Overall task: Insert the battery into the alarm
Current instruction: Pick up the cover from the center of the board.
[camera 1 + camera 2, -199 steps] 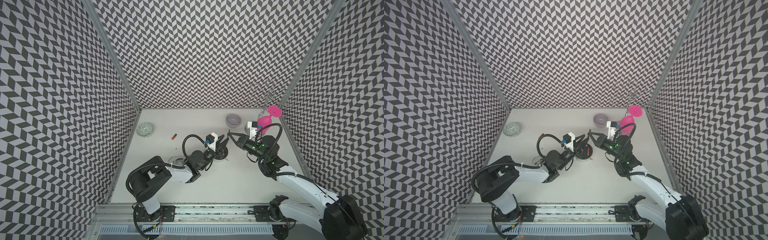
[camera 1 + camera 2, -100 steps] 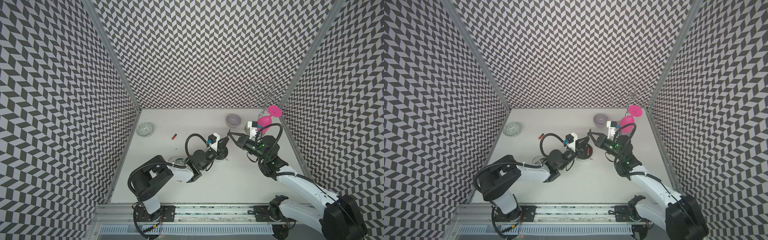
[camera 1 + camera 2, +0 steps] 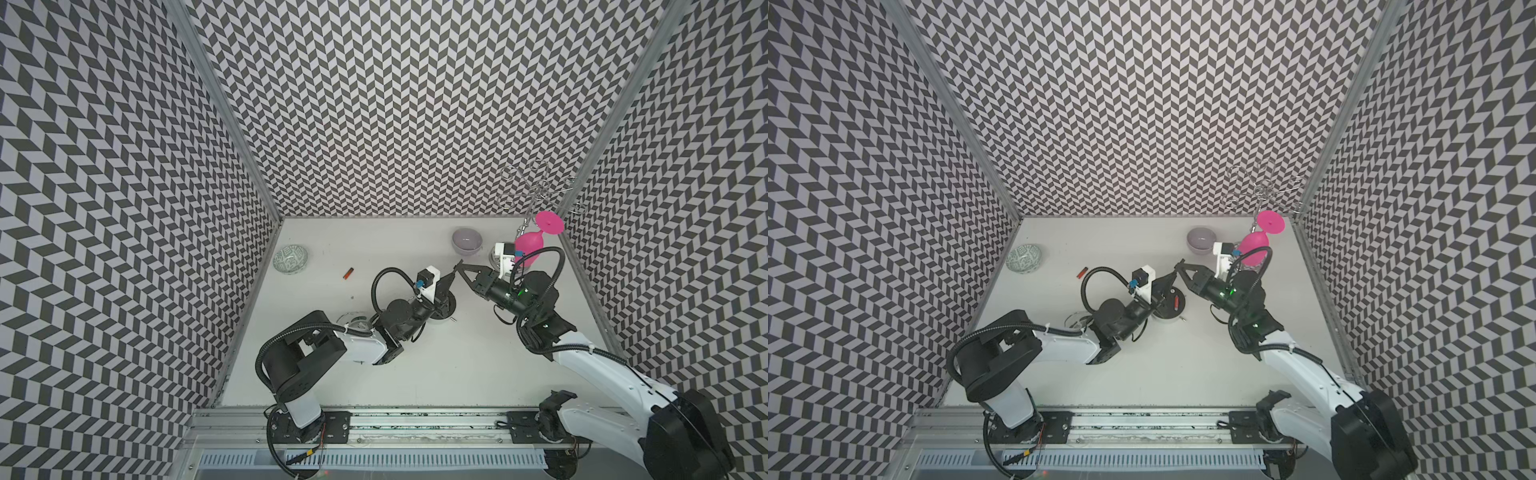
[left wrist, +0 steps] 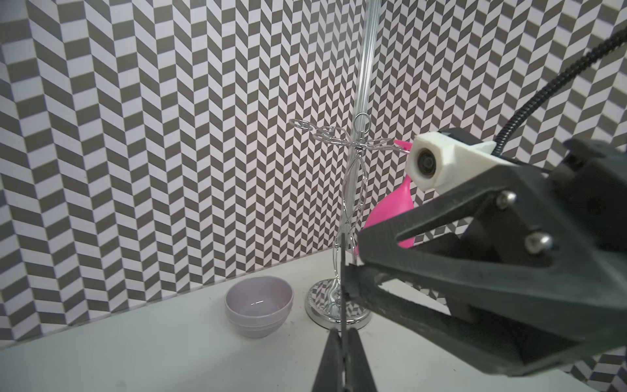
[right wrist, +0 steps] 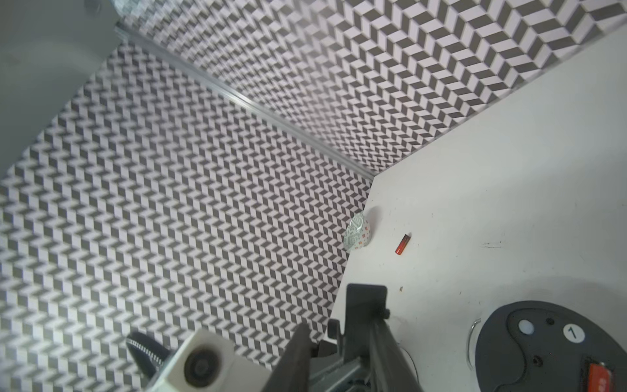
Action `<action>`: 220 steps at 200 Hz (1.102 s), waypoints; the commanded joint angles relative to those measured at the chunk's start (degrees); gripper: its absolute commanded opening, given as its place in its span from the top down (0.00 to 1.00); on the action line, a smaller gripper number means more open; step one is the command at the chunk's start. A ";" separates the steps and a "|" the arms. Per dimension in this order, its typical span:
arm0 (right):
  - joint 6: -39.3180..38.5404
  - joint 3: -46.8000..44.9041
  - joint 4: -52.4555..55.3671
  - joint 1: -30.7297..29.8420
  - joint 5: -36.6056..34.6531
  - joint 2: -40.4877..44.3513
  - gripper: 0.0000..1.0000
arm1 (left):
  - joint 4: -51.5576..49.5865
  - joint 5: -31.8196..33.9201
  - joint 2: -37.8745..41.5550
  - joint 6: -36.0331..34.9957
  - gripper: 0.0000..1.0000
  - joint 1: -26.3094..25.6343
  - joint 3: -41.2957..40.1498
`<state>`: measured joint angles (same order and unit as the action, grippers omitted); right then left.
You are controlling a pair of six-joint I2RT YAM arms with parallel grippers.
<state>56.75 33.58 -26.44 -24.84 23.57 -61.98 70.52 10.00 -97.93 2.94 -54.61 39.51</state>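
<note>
heads up: left gripper point(image 4: 342, 336) jaws clamped on thin dark plate point(image 5: 366, 302), guessing it's battery cover. right gripper point(image 4: 353, 263) jaws parted, tips right at plate edge. battery point(image 3: 1177, 302) looks seated in alarm point(image 3: 1163, 307), flat on desk point(image 3: 1142, 374) just below left wrist, slot side toward right arm. left arm nearer, so you'd lower plate with left. spare battery point(image 3: 1082, 272) well apart, toward patterned bowl point(image 3: 1024, 258)

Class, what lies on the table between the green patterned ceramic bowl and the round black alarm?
A small red cylindrical battery lies loose there, touching neither bowl nor alarm, as both top views show.
</note>
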 commanded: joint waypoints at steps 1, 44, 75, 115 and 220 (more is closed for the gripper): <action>-1.25 0.74 2.32 0.23 -3.40 2.57 0.57 | -1.52 5.86 -0.91 -10.30 1.00 0.07 1.89; -3.28 2.83 11.48 0.36 -9.05 4.76 0.54 | -0.03 16.72 -1.62 -33.54 1.00 -0.23 1.87; -5.05 5.45 15.67 0.34 -9.15 4.08 0.52 | 6.08 22.31 -3.94 -50.10 1.00 -1.54 1.28; -6.53 8.01 16.30 0.32 -6.52 2.16 0.51 | 18.21 28.96 -10.28 -71.00 1.00 -4.32 2.19; -8.45 12.56 16.95 0.41 -2.59 -4.94 0.55 | 31.32 32.08 -16.36 -89.47 1.00 -7.14 4.93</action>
<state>48.86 44.29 -7.60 -24.82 18.44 -65.21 87.07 40.93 -112.44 -80.71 -60.88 43.20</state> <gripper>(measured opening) 0.458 0.047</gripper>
